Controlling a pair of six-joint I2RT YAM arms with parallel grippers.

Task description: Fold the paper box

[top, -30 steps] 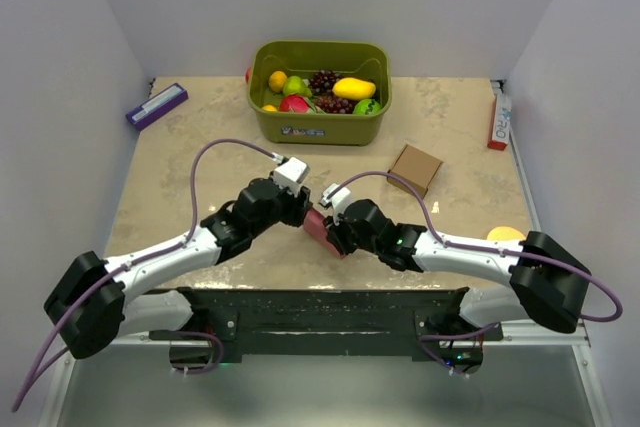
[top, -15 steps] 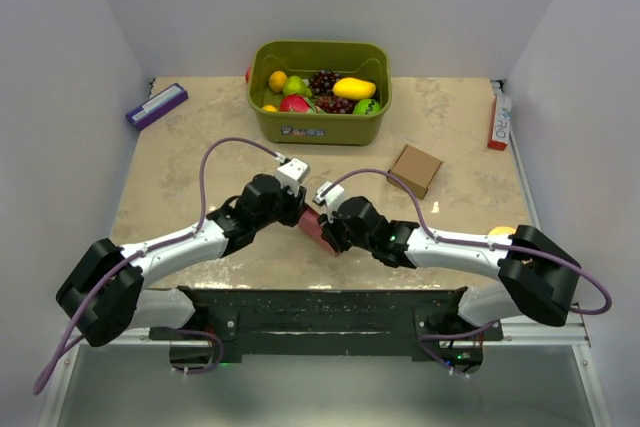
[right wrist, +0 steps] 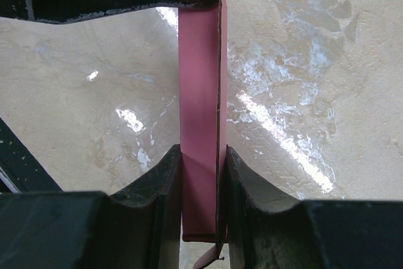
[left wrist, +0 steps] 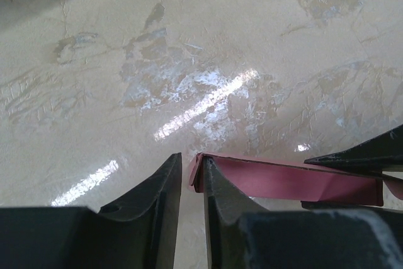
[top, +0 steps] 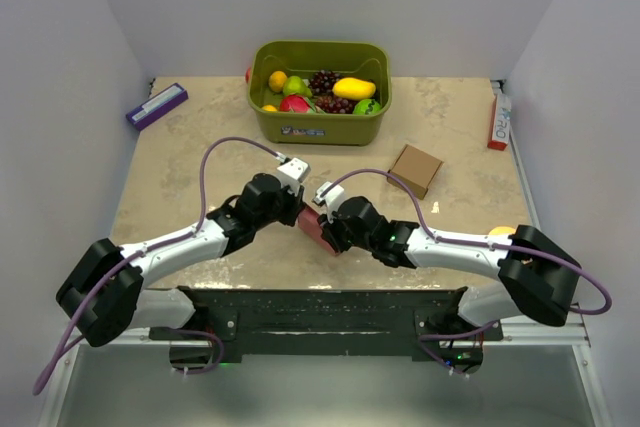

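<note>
In front of the green bin [top: 320,129], on its near side and roughly level with its middle: the paper box [top: 318,230], pink-red, slim and rectangular. Clamped across its thin sides by the right tool [top: 332,233]. In the right wrist view, both fingers pressed hard against the faces, with the paper box [right wrist: 200,124] running straight out from the right tool [right wrist: 201,152] as a narrow strip (a small flap curling loose at the near end). Met at its far end by the left tool [top: 297,209], angled in from the bin's left-front side. From the left wrist: left tool [left wrist: 191,171] with fingers drawn nearly together. End edge of the paper box [left wrist: 289,179] sitting in that slot, against one finger and with a sliver of gap to the other, so cannot tell whether pinched or merely bracketed. Cannot tell either whether raised off the tabletop [top: 190,157] or resting on it on edge. Also in that view, the right tool's dark fingertips [left wrist: 362,154] above and below the strip's other end. Right of the bin and a little forward, a small brown cardboard box [top: 415,169] lying flat. Left of the bin, a purple box [top: 156,105]. Far right of the bin, by the wall, a red and white packet [top: 499,119]. Inside the bin, mixed fruit [top: 320,92].
</note>
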